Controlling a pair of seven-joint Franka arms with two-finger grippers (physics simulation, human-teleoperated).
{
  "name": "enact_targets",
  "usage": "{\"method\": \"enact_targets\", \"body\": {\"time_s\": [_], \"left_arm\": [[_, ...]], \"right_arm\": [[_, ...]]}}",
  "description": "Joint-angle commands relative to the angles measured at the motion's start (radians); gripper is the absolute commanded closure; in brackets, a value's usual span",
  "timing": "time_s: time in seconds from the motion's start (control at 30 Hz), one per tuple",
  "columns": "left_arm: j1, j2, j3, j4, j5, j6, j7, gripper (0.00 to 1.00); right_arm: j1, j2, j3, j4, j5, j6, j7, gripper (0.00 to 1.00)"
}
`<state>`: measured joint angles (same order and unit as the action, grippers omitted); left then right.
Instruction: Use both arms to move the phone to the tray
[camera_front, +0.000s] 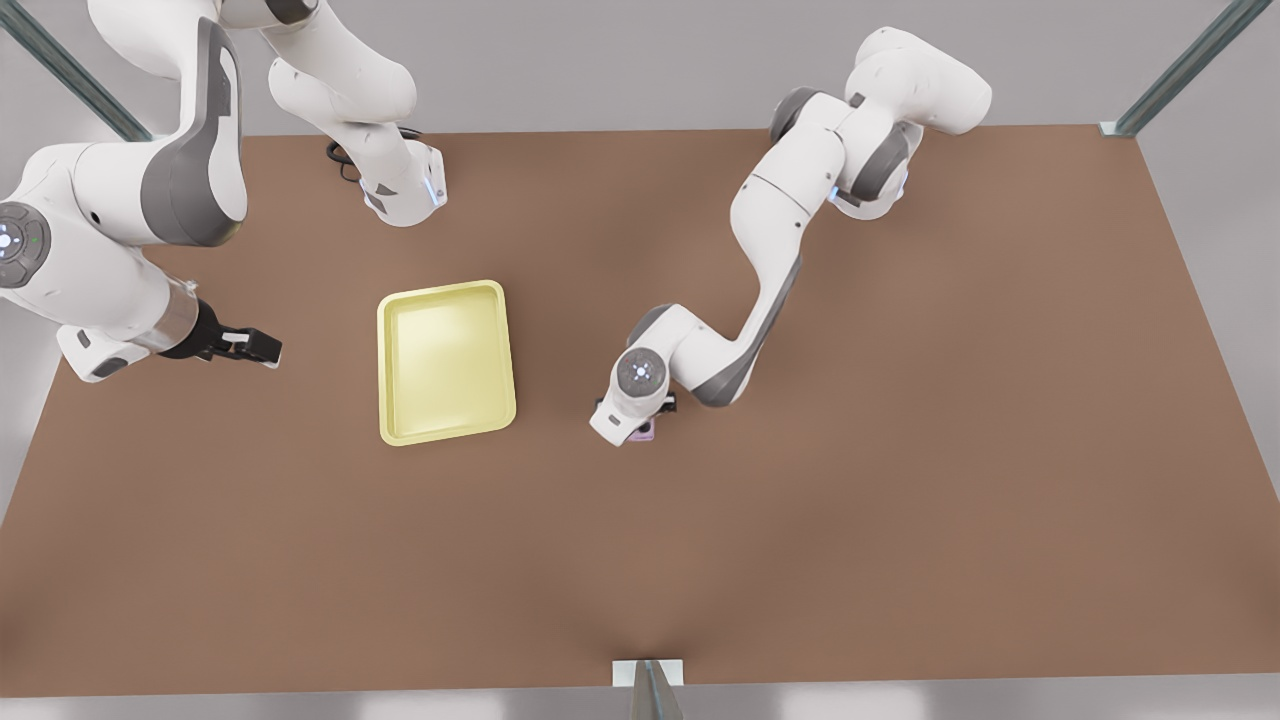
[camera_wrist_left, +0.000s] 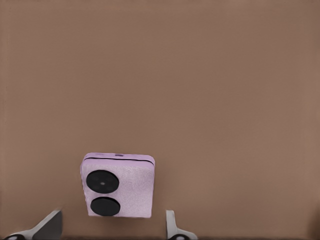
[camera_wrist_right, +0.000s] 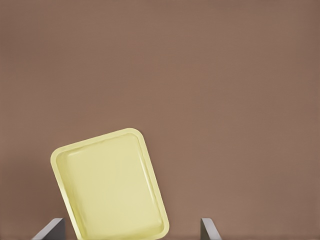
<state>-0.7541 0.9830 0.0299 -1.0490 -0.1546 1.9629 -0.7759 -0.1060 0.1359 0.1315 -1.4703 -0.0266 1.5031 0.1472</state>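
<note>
Black left gripper (camera_front: 640, 425): fingers (camera_wrist_left: 49, 226) spread wide, either side of the phone, gripping nothing.
Phone (camera_wrist_left: 118, 185): pale pink, flat on the table (camera_front: 900, 450), to the front view's right of the tray.
Right gripper (camera_front: 262, 347): open, empty, waiting beside the yellow tray (camera_front: 446, 362).

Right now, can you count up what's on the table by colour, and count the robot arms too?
Pale pink: 1, the phone, lying between the open fingers of the left tool.
Pale yellow: 1, the tray, nothing in it.
White arms: 2; the right tool waits open, beside the tray at the front view's left.
Total: 4.
</note>
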Motion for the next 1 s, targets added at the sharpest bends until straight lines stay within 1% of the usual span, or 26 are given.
{"method": "enact_targets", "body": {"time_s": [0.0,0.07,0.1,0.13,0.17,0.2,0.23,0.27,0.3,0.33,0.37,0.4,0.43,0.47,0.53,0.57,0.6,0.73,0.83,0.9,0.97], "left_arm": [[0.044,-0.066,0.004,0.0,0.0,-0.137,-0.146,0.0],[0.235,-0.305,0.01,0.001,0.001,-0.539,0.105,0.0],[0.389,-0.437,0.013,0.001,0.016,-0.694,0.312,0.0],[0.458,-0.486,0.013,0.001,0.061,-0.757,0.472,0.0],[0.525,-0.539,0.005,-0.008,0.115,-0.799,0.618,0.0],[0.578,-0.664,0.007,-0.161,0.15,-0.764,0.845,0.0],[0.582,-0.792,0.007,-0.368,0.194,-0.606,0.874,0.0],[0.582,-0.817,0.005,-0.404,0.191,-0.581,0.879,0.0],[0.582,-0.808,0.008,-0.376,0.19,-0.665,0.894,0.0],[0.582,-0.803,0.007,-0.356,0.188,-0.694,0.897,0.0],[0.57,-0.802,-0.002,-0.356,0.187,-0.745,0.883,0.0],[0.57,-0.788,-0.008,-0.314,0.139,-0.765,0.877,0.0],[0.57,-0.794,-0.01,-0.299,0.119,-0.766,0.882,0.0],[0.57,-0.796,-0.004,-0.299,0.122,-0.766,0.888,0.0],[0.57,-0.79,0.001,-0.299,0.115,-0.765,0.897,0.0],[0.57,-0.784,0.001,-0.299,0.113,-0.765,0.896,0.0],[0.57,-0.784,0.001,-0.299,0.113,-0.762,0.897,0.0],[0.572,-0.777,0.002,-0.301,0.101,-0.754,0.896,0.0],[0.572,-0.771,0.001,-0.301,0.101,-0.754,0.897,0.0],[0.572,-0.765,0.002,-0.301,0.101,-0.753,0.896,0.0],[0.572,-0.765,0.002,-0.301,0.101,-0.753,0.897,0.0]], "right_arm": [[0.0,-0.001,0.0,0.001,0.001,0.0,-0.003,0.0],[0.0,-0.001,0.0,0.001,0.001,0.002,0.003,0.0],[0.002,-0.001,0.002,0.001,0.001,0.002,0.003,0.0],[0.0,-0.001,0.016,0.001,0.001,0.002,0.008,0.0],[0.0,-0.001,0.03,0.011,-0.001,0.002,0.008,0.0],[0.0,-0.001,0.046,0.016,0.004,0.003,0.006,0.0],[0.0,0.072,0.111,0.018,-0.009,0.011,0.002,0.0],[0.002,0.123,0.178,0.05,-0.082,0.022,0.003,0.0],[0.02,0.143,0.22,0.061,-0.102,0.025,0.008,0.0],[0.037,0.152,0.221,0.073,-0.096,0.025,0.005,0.0],[0.048,0.194,0.241,0.105,-0.096,0.032,-0.008,0.0],[0.097,0.218,0.247,0.11,-0.104,0.048,0.012,0.0],[0.147,0.24,0.247,0.099,-0.116,0.104,0.129,0.0],[0.18,0.274,0.247,0.1,-0.118,0.132,0.166,0.0],[0.198,0.347,0.247,0.104,-0.111,0.213,0.222,0.0],[0.206,0.386,0.247,0.107,-0.111,0.246,0.301,0.0],[0.249,0.419,0.247,0.108,-0.116,0.299,0.379,0.0],[0.439,0.616,0.238,0.306,-0.164,0.316,0.769,0.0],[0.548,0.784,0.232,0.504,-0.2,0.351,0.934,0.0],[0.585,0.817,0.197,0.509,-0.2,0.422,0.948,0.0],[0.586,0.83,0.195,0.502,-0.2,0.45,0.948,0.0]]}}
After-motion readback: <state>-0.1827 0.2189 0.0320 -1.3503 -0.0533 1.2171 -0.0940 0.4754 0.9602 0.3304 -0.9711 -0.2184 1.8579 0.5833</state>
